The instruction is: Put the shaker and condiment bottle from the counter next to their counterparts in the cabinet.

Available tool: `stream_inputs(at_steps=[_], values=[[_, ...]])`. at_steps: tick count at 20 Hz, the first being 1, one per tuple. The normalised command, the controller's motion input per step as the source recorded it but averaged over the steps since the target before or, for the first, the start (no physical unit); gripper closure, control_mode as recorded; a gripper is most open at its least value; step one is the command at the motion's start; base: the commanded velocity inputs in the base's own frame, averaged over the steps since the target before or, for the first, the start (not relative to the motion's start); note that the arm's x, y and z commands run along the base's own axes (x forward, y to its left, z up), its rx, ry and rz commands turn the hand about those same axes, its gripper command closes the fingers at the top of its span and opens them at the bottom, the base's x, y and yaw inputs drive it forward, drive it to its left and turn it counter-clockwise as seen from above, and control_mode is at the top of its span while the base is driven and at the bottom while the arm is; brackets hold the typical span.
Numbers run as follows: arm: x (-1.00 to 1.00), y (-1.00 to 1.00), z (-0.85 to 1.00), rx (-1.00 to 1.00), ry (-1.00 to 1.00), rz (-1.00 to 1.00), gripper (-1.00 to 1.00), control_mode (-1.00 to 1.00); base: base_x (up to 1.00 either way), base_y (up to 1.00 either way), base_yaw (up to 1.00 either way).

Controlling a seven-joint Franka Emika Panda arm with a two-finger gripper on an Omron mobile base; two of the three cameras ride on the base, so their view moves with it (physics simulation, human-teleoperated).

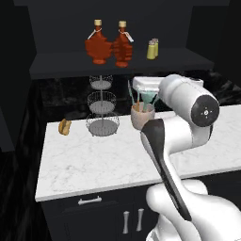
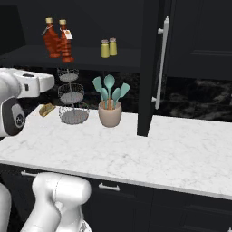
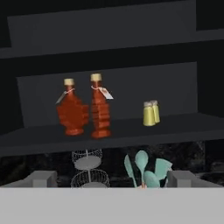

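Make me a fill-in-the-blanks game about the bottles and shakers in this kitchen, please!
1. The two red-brown bottles stand on the shelf of the black ____.
2. The number of olive-yellow shakers standing together on that shelf is ____.
3. The teal utensils stick up out of a tan ____ on the counter.
4. Between the bread roll and the utensils stands a wire ____ with three tiers.

Missing words: cabinet; two; pot; stand

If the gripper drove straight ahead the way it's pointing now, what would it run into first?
Probably the cabinet back wall, between the condiment bottle and the two shakers. The open gripper faces that gap; depth is hard to judge.
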Motion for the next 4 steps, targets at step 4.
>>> stream_inputs(at_steps=[4], values=[[-0.86,-0.33,-0.63,0.00,0.00,0.00,-1.00,-1.00,0.00,0.00,0.00]])
